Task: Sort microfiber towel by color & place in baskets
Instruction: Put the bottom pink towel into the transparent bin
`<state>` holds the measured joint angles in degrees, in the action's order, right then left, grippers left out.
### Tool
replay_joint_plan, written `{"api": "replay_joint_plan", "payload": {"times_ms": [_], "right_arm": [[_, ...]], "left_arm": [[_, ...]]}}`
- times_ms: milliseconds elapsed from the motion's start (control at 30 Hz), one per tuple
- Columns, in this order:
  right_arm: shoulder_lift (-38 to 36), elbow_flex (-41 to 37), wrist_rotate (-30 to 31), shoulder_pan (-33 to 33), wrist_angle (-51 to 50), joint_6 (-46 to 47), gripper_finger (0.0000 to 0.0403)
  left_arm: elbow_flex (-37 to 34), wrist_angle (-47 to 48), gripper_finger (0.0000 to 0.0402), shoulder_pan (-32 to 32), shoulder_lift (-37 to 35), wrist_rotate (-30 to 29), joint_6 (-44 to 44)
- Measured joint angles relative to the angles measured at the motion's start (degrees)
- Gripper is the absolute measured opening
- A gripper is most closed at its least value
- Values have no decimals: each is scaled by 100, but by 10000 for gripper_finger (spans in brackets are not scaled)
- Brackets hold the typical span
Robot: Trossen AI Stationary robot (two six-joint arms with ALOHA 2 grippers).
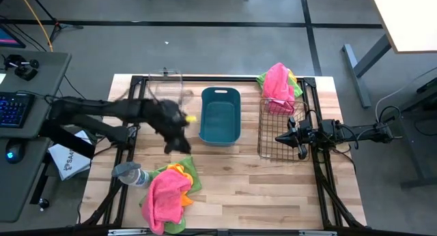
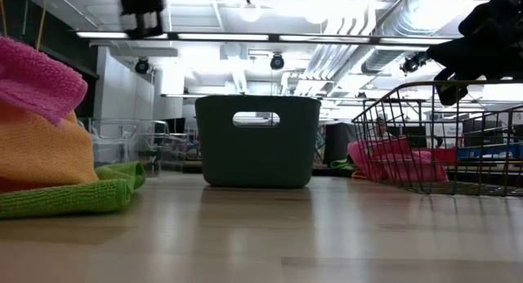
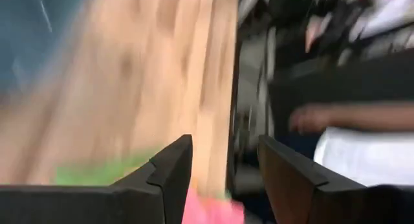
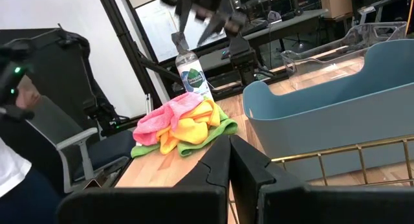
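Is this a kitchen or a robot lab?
Probably a robot lab or workshop. Exposed ceiling ducts run overhead, a keyboard sits at a desk beside the wooden table, and a person sits nearby.

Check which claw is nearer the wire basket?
Right. The right claw sits over the wire basket; the left claw is beside the teal tub, near the towel pile.

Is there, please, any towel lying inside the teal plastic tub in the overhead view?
No, the teal plastic tub shows only its bare blue-green floor, while the towels lie in a pile near the front edge and at the wire basket.
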<state>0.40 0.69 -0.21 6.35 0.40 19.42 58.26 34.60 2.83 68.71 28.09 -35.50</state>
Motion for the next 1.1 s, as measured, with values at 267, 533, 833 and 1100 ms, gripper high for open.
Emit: {"api": "replay_joint_plan", "payload": {"times_ms": [267, 533, 833, 1100], "right_arm": [[0, 0, 0, 2, 0, 2, 0], [0, 0, 0, 1, 0, 2, 0], [0, -1, 0, 0, 0, 2, 0], [0, -2, 0, 2, 0, 2, 0]], "left_arm": [[-11, 693, 166, 1095, 1198, 0, -85], [451, 1034, 162, 1591, 1658, -126, -70], [1260, 1789, 148, 2066, 2342, -1322, -195], [2006, 2432, 140, 2290, 3185, -1668, -296]]}}
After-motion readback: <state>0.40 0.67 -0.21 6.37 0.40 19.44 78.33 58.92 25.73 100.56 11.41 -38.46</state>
